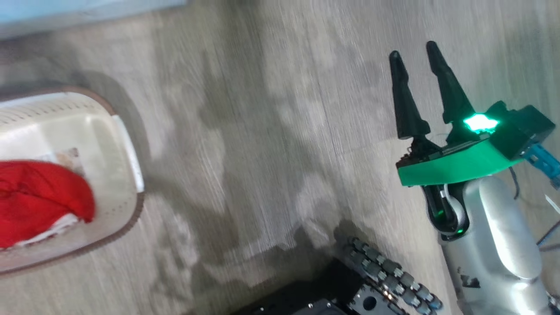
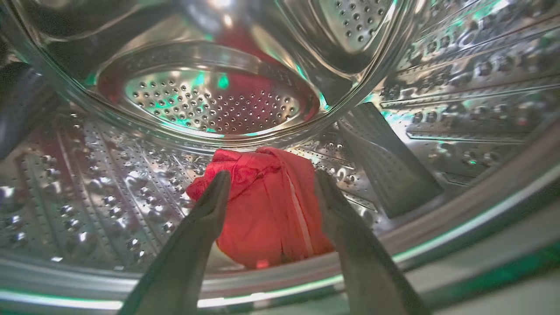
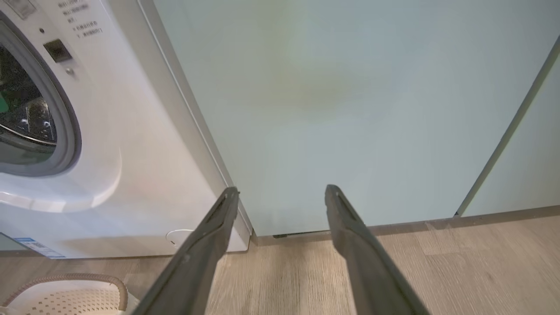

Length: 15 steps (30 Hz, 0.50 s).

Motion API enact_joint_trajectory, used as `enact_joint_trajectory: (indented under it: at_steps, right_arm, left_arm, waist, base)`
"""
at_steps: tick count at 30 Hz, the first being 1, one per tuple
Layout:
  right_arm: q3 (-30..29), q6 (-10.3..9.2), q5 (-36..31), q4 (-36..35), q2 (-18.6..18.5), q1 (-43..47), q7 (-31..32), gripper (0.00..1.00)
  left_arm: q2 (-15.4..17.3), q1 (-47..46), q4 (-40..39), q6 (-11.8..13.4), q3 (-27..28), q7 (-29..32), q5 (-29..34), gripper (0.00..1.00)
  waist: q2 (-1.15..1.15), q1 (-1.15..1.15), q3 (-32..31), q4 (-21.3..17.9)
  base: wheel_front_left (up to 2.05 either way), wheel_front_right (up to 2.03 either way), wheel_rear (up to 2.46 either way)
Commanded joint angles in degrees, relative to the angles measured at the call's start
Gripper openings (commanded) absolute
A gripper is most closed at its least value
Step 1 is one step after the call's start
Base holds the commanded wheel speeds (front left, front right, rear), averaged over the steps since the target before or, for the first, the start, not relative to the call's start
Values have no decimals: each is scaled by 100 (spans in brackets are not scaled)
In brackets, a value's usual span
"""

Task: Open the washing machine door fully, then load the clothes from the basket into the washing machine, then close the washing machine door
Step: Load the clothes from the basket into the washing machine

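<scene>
My left gripper (image 2: 272,175) is inside the washing machine's steel drum (image 2: 210,100), open. A red garment with a white stripe (image 2: 267,218) lies on the drum's lower front, between and just past the spread fingers and free of them. More of the clothes (image 1: 43,197), red over white, lie in the cream basket (image 1: 127,144) at the head view's left. My right gripper (image 1: 413,49) hangs open over bare floor, holding nothing. In the right wrist view that gripper (image 3: 282,189) faces the edge between the white washing machine (image 3: 131,131) and a cabinet. The washing machine door is out of view.
A pale teal cabinet (image 3: 350,109) stands right of the machine, above wood-look floor (image 3: 459,262). The basket's brown-rimmed corner (image 3: 65,293) sits on the floor before the machine. My dark base and its cable chain (image 1: 385,271) lie at the head view's bottom.
</scene>
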Motion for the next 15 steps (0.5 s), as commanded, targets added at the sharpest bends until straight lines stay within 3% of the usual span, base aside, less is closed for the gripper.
enact_joint_trajectory:
  at_steps: [1, 6, 15]
  right_arm:
    - [34, 0, -58, -125, -15, 201, -53, 100]
    - [-160, 0, -309, -32, -15, 298, -53, 100]
    - [-442, 0, -693, 102, -15, 641, -53, 100]
  left_arm:
    - [170, 3, -165, -28, 18, -52, -42, 100]
    - [-130, 795, -351, -40, 128, -83, -327, 100]
    - [-649, 2812, -1476, -49, 273, -86, -752, 100]
  waist:
    - [0, 0, -272, 170]
    - [0, 0, -799, 413]
    - [0, 0, -1880, 806]
  base:
    - [0, 0, 0]
    - [0, 0, 0]
    - [0, 0, 0]
